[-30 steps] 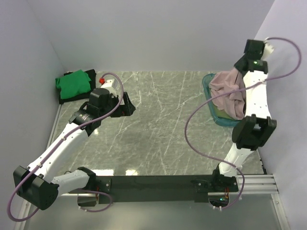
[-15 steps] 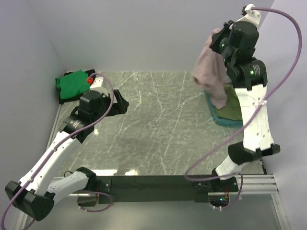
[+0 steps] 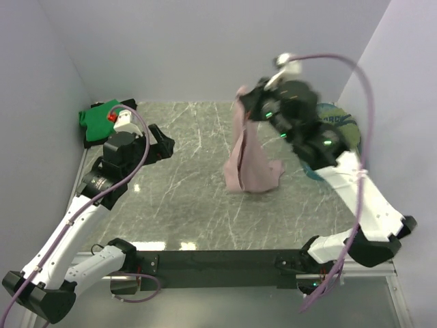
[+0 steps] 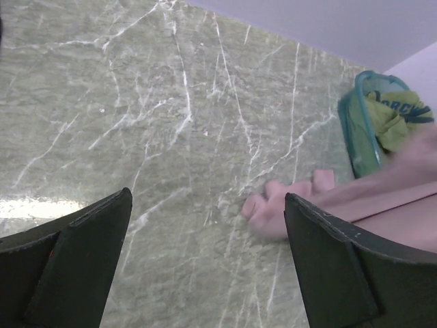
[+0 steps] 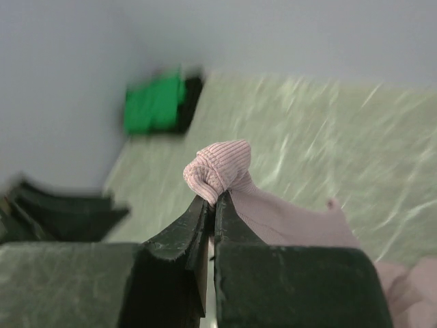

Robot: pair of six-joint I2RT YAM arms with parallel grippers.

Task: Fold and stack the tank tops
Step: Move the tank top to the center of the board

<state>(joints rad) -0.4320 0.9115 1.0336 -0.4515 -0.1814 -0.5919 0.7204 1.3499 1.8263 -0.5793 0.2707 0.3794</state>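
the dusty pink tank top [image 3: 249,160] hangs over the middle of the table, right of centre. its upper end is pinched high in the air and its lower part is bunched on the marble table [image 3: 198,205]. the right gripper [image 5: 210,201] is clamped shut on a small knot of its ribbed cloth, with the rest falling away below the fingers. in the left wrist view the same top [image 4: 382,212] is a blurred pink mass with a few folds touching the stone.

the bright green tank top [image 3: 101,116] lies folded in the far left corner on top of something black [image 3: 91,140]. that is probably the black tank top, though little of it shows and the right wrist view of that corner is smeared. this pile is well apart from the hanging top.

at the far right edge stands a teal basket [image 4: 351,137] with the olive green tank top [image 4: 392,119] inside it. some dark lettering shows on the cloth. the right arm crosses in front of the basket in the overhead view and hides much of it.

the left gripper [image 4: 208,198] has its jaws spread wide and holds nothing. it hovers over bare marble near the green pile, pointing toward the pink top. only open table lies between them.
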